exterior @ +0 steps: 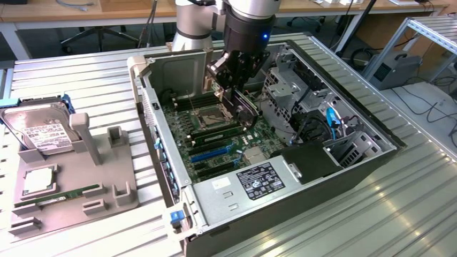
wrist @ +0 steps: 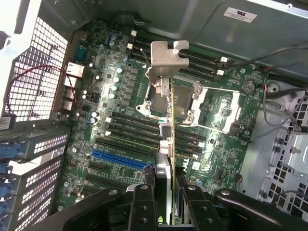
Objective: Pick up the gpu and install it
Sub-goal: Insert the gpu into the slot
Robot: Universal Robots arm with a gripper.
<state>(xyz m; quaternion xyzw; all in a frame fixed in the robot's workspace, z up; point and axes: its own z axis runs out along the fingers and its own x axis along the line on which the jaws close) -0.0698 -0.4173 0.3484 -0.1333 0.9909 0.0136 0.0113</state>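
Install step: the gripper [wrist: 166,195] is clamped on the gpu [wrist: 167,130], held on edge above the motherboard's [wrist: 115,115] middle; seating it likely calls for lining its edge over the blue slot [wrist: 120,159].

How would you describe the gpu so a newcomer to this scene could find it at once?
Find the open computer case on the metal table. Above its green motherboard the end effector grips the gpu, a thin dark card held on edge. Only it is off the board and ends in a silvery bracket.
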